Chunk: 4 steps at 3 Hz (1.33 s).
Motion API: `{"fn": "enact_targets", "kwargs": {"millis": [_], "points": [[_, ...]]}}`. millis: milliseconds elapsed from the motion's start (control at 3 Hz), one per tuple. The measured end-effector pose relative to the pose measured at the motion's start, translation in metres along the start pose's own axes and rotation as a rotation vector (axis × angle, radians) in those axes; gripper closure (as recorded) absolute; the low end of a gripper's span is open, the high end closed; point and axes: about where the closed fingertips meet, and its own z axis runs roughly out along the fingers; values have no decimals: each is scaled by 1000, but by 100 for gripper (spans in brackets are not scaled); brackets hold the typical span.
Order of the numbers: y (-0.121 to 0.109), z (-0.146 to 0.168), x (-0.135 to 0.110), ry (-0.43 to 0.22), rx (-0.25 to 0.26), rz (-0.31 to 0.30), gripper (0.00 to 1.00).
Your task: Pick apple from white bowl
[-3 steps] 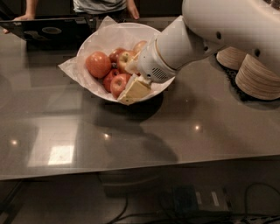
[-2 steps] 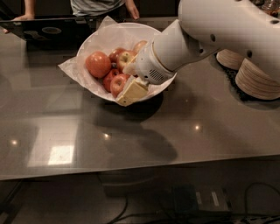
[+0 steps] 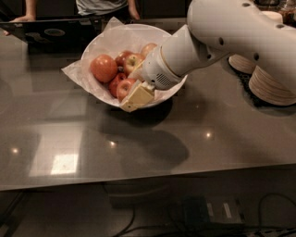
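Note:
The white bowl [image 3: 115, 34], lined with crinkled white paper, stands on the grey table at the back centre. It holds several apples. A deep red apple [image 3: 123, 88] lies at the bowl's front. Around it lie a big orange-red apple [image 3: 103, 68] to the left, a yellow apple with a red blush [image 3: 133, 61] and a dark red one [image 3: 122, 56] behind. My gripper [image 3: 135, 90] reaches down into the bowl from the right, at the front rim, right against the deep red apple's right side. The white wrist hides the bowl's right half.
Stacks of beige paper plates [image 3: 273, 85] stand at the right, close under my arm. A dark laptop [image 3: 55, 32] sits at the back left with a person [image 3: 99, 5] behind it. The table's front edge [image 3: 138, 178] runs across the lower part of the view.
My arm has shifted slightly to the left and the gripper has sunk a little lower at the bowl's front. The apples have not visibly moved.

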Motion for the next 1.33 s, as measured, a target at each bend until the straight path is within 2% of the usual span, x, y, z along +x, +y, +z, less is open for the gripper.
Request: {"fn": "enact_targets", "kwargs": {"millis": [667, 1000, 1333], "points": [[-5, 3, 4, -35, -25, 44, 100], [-5, 3, 4, -35, -25, 44, 100], [-7, -1, 3, -80, -37, 71, 100]]}}
